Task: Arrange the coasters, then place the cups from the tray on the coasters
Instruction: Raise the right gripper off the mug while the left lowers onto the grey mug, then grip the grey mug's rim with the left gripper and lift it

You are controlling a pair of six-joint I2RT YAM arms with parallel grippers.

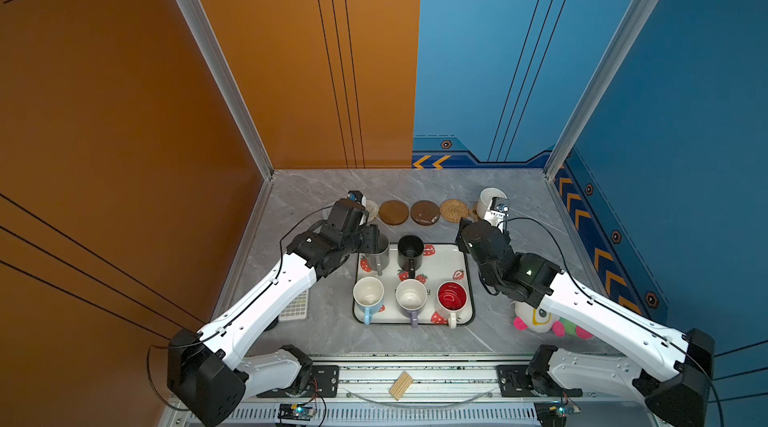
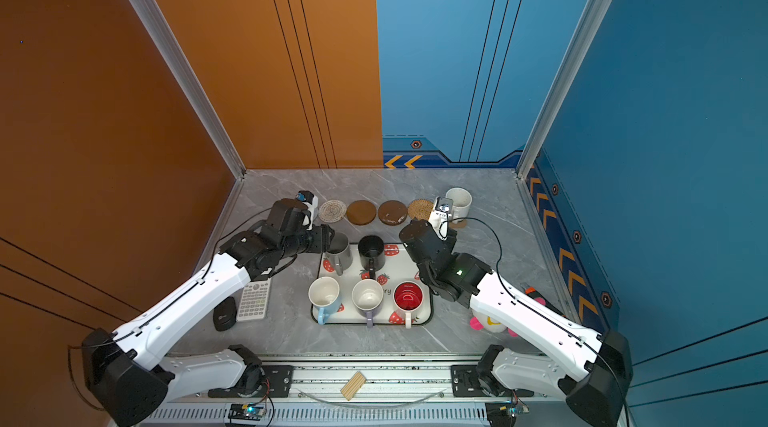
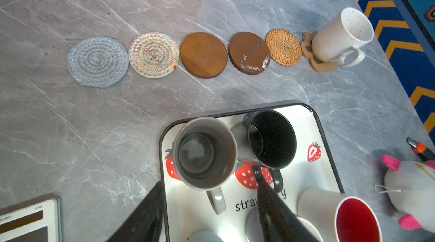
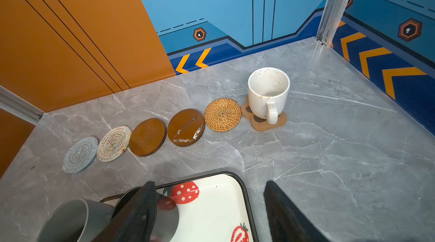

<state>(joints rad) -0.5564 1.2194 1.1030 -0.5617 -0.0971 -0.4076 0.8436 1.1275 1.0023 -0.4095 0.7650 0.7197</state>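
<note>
Dark fingers (image 3: 146,215) of left gripper (image 3: 208,177) closest, spread wide, well higher than tall grey mug (image 3: 204,153) on tray (image 3: 306,132), not clamped on it; one tip only in line with handle of black mug (image 3: 273,139) in left wrist view; right gripper (image 4: 210,183) likewise open and empty, above tray's far corner; beyond it, speckled mug (image 4: 268,92) standing off-centre on paw coaster (image 4: 263,125); farther along, row of bare coasters: rattan coaster (image 3: 283,47), dark scuffed wooden disc (image 3: 249,52), lighter wooden disc (image 3: 203,54), cream coaster (image 3: 154,54), grey coaster (image 3: 97,61), neighbours touching or nearly so; blue mug (image 1: 368,294), lilac mug (image 1: 410,296) and red-lined mug (image 1: 451,296) on tray's near side.

Risk of snagging black mug's handle on closing, dragging or tipping it; risk of toppling tall grey mug if pinched high or off-centre; risk of bumping a neighbour when setting mugs on such closely packed coasters.

Grey coaster hidden behind left wrist in both top views; paw coaster mostly covered; blue and lilac mugs cut off in left wrist view.
</note>
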